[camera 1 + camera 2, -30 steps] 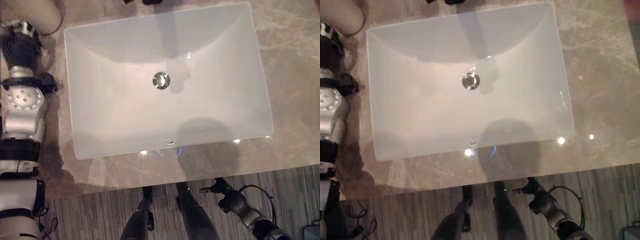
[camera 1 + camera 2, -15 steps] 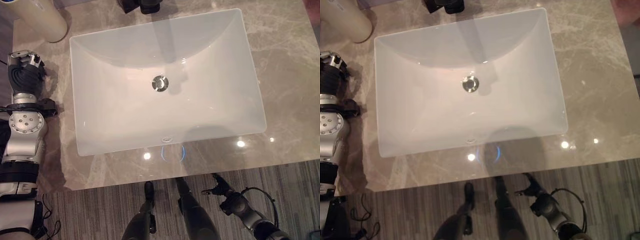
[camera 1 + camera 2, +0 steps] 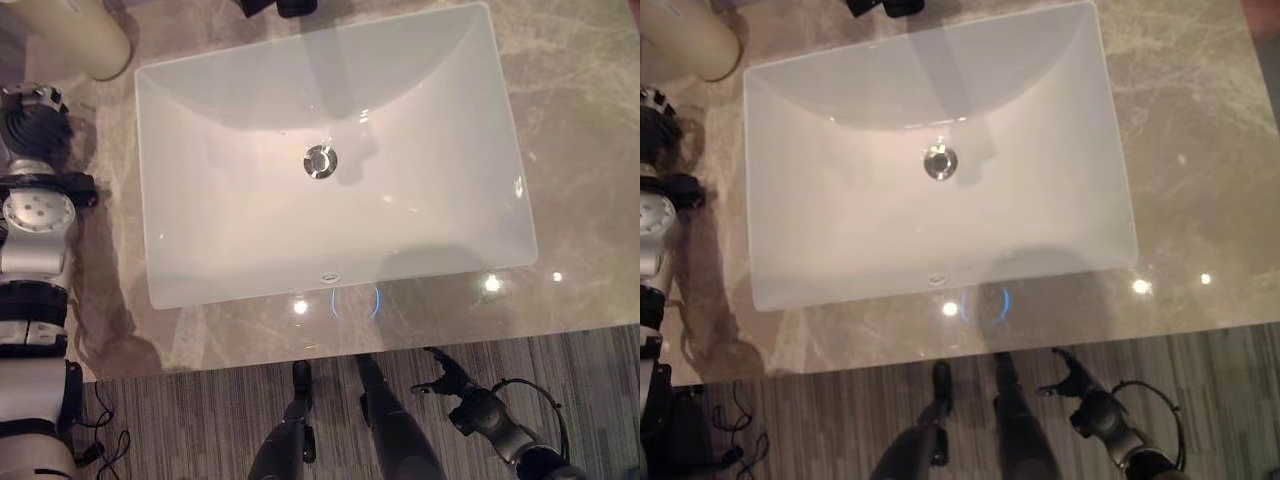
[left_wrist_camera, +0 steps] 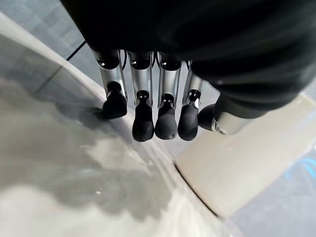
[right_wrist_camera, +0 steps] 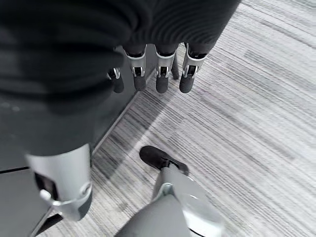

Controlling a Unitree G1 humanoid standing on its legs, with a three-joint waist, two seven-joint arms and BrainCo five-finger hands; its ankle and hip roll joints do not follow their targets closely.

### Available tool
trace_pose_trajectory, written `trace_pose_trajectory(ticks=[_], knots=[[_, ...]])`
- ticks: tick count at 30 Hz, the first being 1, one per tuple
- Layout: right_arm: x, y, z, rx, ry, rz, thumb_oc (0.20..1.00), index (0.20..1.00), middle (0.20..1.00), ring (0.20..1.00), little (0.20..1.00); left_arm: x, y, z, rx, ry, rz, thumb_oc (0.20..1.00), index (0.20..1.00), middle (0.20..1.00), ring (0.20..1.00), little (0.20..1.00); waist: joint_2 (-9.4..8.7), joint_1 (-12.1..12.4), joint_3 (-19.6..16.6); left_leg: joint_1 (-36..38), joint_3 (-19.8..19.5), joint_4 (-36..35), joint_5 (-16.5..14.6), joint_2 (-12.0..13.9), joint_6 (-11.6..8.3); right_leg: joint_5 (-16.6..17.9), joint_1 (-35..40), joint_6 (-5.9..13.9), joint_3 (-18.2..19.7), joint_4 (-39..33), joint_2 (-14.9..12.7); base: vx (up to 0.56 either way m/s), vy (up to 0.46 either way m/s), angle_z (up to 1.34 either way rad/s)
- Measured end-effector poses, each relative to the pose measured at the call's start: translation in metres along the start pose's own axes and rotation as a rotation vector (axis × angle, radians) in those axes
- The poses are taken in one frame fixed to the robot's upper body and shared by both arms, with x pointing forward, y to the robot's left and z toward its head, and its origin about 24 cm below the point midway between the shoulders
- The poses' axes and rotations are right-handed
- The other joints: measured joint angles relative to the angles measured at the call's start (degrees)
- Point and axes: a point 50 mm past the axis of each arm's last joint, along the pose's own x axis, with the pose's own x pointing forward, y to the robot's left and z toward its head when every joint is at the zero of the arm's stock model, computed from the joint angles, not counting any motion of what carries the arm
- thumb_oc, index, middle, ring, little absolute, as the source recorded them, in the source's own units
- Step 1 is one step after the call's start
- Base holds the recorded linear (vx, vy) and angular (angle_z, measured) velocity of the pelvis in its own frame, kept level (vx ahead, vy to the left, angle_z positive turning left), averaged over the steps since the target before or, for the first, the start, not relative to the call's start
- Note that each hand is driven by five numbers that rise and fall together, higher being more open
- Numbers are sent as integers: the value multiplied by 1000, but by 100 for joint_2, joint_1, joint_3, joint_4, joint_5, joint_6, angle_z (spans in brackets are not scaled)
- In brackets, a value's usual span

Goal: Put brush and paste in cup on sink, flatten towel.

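A cream cylindrical cup (image 3: 82, 36) stands on the marble counter at the far left corner of the white sink (image 3: 180, 270). My left hand (image 3: 30, 112) hangs just in front of that cup, left of the basin. In the left wrist view its fingers (image 4: 143, 123) are curled shut above the counter, holding nothing, with the cup's base (image 4: 256, 148) right beside them. My right hand (image 3: 447, 378) is low, below the counter's front edge. Its fingers (image 5: 161, 81) are relaxed over the floor and hold nothing.
The basin has a metal drain (image 3: 321, 160) in its middle and a dark tap base (image 3: 278, 6) at its far rim. Marble counter (image 3: 585, 150) runs wide to the right of the sink. Striped grey floor (image 3: 190, 420) lies in front.
The whole picture has shifted a little, so the camera has moved. My left hand has moved a little relative to the sink and the cup.
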Motion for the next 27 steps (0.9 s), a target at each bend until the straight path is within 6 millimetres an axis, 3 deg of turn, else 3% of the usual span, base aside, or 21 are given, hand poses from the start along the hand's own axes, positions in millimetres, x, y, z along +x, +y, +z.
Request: trace_pose_trajectory(ticks=[7,11,27], knots=[[0,0,2,30,-8,-5,1000,1000,1000,1000,1000,8,3,10,22,-15,20,200,200,200,200,200,-18,-127,7,-23,16,-1,-14,-14,16,-17,-30,13,7,0,-12,0,0,0],[-1,1,2,39,-13,-4,1000,1000,1000,1000,1000,15,5,25,-11,-51,50,200,200,200,200,200,-53,-120,13,-169,-3,0,-5,-20,8,-1,-169,16,-4,0,-21,5,-3,1],[-5,4,0,44,-25,-10,1000,1000,1000,1000,1000,15,-3,34,-49,-79,57,200,200,200,200,200,-104,-118,9,-195,-10,0,-9,-50,15,-17,-191,27,-7,0,-56,0,0,0]])
